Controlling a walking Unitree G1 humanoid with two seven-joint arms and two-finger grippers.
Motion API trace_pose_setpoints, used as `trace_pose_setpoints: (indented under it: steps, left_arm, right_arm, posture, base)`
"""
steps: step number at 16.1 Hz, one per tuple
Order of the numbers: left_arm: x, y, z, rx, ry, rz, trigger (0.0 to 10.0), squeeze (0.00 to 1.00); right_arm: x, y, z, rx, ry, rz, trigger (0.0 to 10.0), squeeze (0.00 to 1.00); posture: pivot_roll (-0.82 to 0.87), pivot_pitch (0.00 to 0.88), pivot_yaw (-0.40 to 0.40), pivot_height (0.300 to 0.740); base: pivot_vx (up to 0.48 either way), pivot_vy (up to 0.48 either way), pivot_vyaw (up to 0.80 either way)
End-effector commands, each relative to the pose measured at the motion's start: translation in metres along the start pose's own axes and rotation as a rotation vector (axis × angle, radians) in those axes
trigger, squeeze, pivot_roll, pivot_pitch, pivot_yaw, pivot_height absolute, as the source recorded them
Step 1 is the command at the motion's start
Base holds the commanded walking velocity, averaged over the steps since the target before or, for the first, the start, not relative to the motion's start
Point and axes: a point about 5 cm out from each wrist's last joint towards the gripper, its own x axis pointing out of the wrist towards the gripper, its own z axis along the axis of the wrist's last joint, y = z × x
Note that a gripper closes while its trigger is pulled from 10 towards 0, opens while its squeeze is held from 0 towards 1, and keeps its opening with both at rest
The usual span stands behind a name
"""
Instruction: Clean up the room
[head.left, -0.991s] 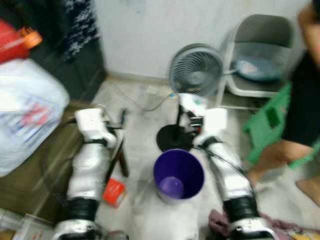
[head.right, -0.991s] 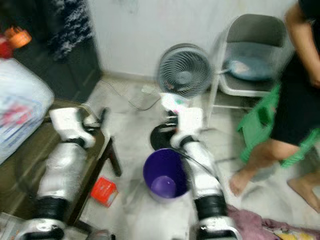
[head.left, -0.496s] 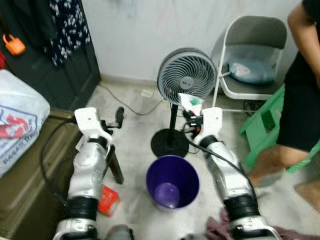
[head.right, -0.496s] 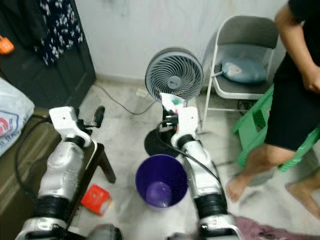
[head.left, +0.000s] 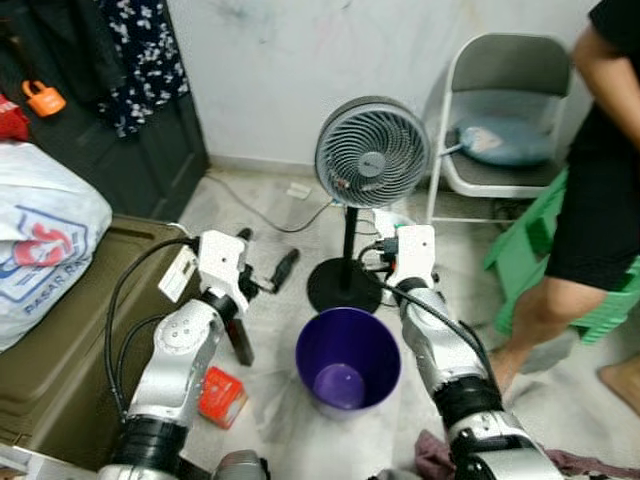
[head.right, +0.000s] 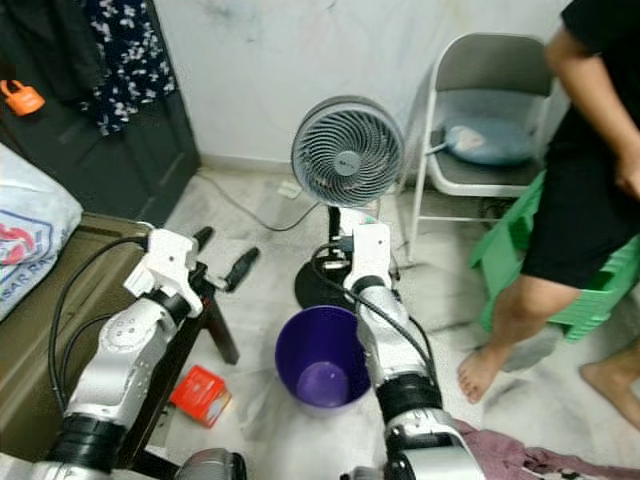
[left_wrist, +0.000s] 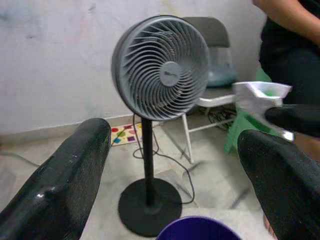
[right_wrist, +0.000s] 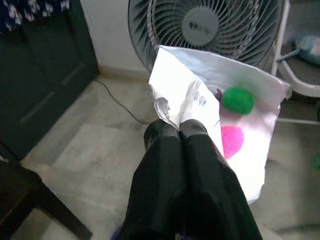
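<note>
Right claw pinched on white paper.

A white paper wrapper, creased and printed with a green blob, a pink patch and some blue handwriting, is pinched at its lower edge between the closed fingers of the right gripper and stands up in front of the fan's grille. Below it on the pale floor, an open-topped purple bin stands upright just in front of the fan's round black base.
</note>
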Motion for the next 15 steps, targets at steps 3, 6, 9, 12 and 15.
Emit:
trace_pose_setpoints:
  steps: [3,6,9,12,15]
  left_arm:
    - [-0.014,0.002,0.007,0.079,0.025,-0.104,10.0,0.00]
    - [-0.027,-0.006,0.008,0.170,0.058,-0.232,10.0,0.00]
    - [-0.039,-0.010,0.018,0.234,0.064,-0.305,10.0,0.00]
    - [-0.050,-0.009,0.024,0.239,0.078,-0.312,10.0,0.00]
    - [-0.060,-0.010,0.027,0.229,0.098,-0.294,10.0,0.00]
  right_arm:
    - [0.006,0.005,-0.004,0.001,0.046,-0.057,10.0,0.00]
    - [0.011,0.001,-0.009,-0.003,0.102,-0.126,10.0,0.00]
    - [0.011,-0.008,-0.025,-0.015,0.229,-0.229,10.0,0.00]
    - [0.009,-0.010,-0.033,-0.029,0.270,-0.280,10.0,0.00]
    - [0.004,-0.009,-0.043,-0.036,0.299,-0.309,10.0,0.00]
  posture:
    - [0.05,0.061,0.050,0.740]
    - [0.08,0.122,0.058,0.740]
    - [0.12,0.172,0.090,0.740]
    - [0.16,0.217,0.118,0.740]
    - [0.18,0.251,0.145,0.740]
  base:
    - [0.000,0.000,0.00]
    - [0.000,0.000,0.00]
    - [0.000,0.000,0.00]
    - [0.000,0.000,0.00]
    - [0.000,0.000,0.00]
